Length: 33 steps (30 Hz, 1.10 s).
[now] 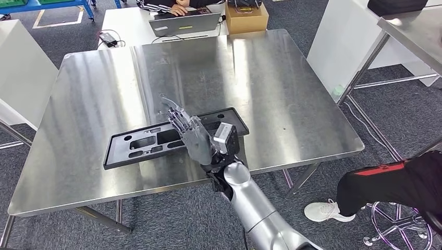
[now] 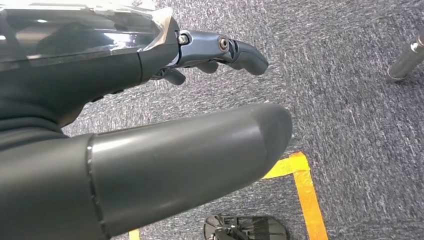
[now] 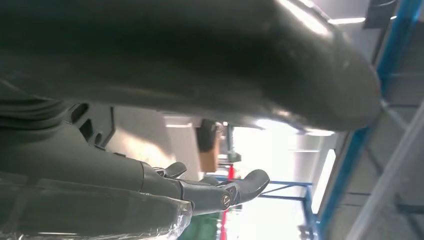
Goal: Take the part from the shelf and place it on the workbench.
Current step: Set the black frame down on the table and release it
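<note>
The black part (image 1: 172,138), a flat tray-like panel with cut-outs, lies on the steel workbench (image 1: 292,104) near its front edge. The right hand (image 1: 190,133) is over the part's middle, fingers extended and spread, gripping nothing; contact with the part cannot be confirmed. The left hand (image 2: 165,115) hangs above grey carpet (image 2: 350,100) by yellow floor tape (image 2: 305,190), fingers apart, empty.
</note>
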### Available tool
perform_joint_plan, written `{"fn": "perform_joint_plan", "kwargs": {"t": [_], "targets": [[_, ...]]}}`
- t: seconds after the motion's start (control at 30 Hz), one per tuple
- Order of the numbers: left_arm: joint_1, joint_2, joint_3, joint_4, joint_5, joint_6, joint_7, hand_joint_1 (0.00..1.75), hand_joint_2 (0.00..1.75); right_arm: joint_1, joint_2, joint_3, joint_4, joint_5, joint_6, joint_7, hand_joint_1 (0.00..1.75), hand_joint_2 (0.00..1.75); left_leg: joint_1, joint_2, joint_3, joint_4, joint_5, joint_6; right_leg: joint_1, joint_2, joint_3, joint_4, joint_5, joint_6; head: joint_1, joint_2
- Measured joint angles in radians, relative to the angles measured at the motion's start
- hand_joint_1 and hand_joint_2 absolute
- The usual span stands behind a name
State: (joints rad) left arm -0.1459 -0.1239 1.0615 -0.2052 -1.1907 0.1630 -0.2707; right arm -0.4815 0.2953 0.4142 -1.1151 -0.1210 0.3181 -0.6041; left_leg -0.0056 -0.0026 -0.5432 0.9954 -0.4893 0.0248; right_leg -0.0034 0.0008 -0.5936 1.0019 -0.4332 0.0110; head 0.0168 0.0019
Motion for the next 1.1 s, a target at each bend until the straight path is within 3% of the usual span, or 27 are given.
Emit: {"fn": "perform_joint_plan", "kwargs": {"t": [0.33,0.5,0.73,0.9,0.97,1.03,1.07,1.1], "targets": [[0.014,0.001,0.01,0.0,0.017,0.008,-0.019,0.0,0.0,0.17,-0.074,0.04,-0.284,-0.137,0.143,-0.004,0.0,0.0,0.0,0.0,0.002,0.0,0.0,0.0,0.0,0.0,0.002,0.0,0.0,0.0,0.0,0.0],[0.015,0.005,0.018,0.0,0.021,0.013,-0.025,0.0,0.0,0.281,-0.156,0.047,-0.429,0.003,0.049,-0.076,0.0,0.0,-0.001,0.0,0.001,0.001,-0.004,0.005,-0.003,0.0,0.003,-0.002,0.0,0.0,0.0,0.0],[0.021,0.007,0.03,0.0,0.031,0.03,-0.027,0.0,0.0,0.329,-0.201,-0.014,-0.453,-0.075,0.008,-0.064,0.0,0.0,-0.004,0.0,0.0,0.009,-0.009,0.015,-0.007,0.0,0.006,-0.002,0.0,0.006,0.0,0.0],[0.027,0.003,0.031,0.0,0.033,0.039,-0.035,0.0,0.0,0.369,-0.209,-0.051,-0.481,-0.055,-0.006,-0.078,0.0,0.0,0.0,0.003,0.011,-0.01,0.013,0.036,-0.004,0.0,0.005,0.002,-0.004,0.021,0.0,0.0],[0.026,-0.001,0.031,0.0,0.032,0.04,-0.034,0.0,0.0,0.377,-0.21,-0.067,-0.492,-0.053,-0.009,-0.078,0.0,0.0,0.008,0.006,0.016,-0.028,0.028,0.044,-0.003,0.0,-0.032,0.086,-0.054,0.018,0.002,0.0],[0.028,-0.002,0.031,0.0,0.03,0.041,-0.033,0.0,0.0,0.388,-0.211,-0.082,-0.497,-0.052,-0.012,-0.074,0.0,0.0,0.008,0.006,0.011,-0.03,0.033,0.045,-0.007,0.001,-0.096,0.238,-0.118,0.016,0.003,0.0],[0.029,-0.002,0.031,0.0,0.03,0.041,-0.032,0.0,0.0,0.396,-0.211,-0.088,-0.499,-0.052,-0.013,-0.071,0.0,0.0,0.009,0.006,0.008,-0.029,0.034,0.044,-0.01,0.0,-0.117,0.292,-0.136,0.021,0.003,0.0],[0.03,-0.003,0.031,0.0,0.03,0.041,-0.031,0.0,0.0,0.402,-0.211,-0.094,-0.501,-0.051,-0.013,-0.069,0.0,0.0,0.009,0.006,0.007,-0.029,0.035,0.043,-0.012,0.0,-0.119,0.307,-0.136,0.029,0.003,0.0]]}}
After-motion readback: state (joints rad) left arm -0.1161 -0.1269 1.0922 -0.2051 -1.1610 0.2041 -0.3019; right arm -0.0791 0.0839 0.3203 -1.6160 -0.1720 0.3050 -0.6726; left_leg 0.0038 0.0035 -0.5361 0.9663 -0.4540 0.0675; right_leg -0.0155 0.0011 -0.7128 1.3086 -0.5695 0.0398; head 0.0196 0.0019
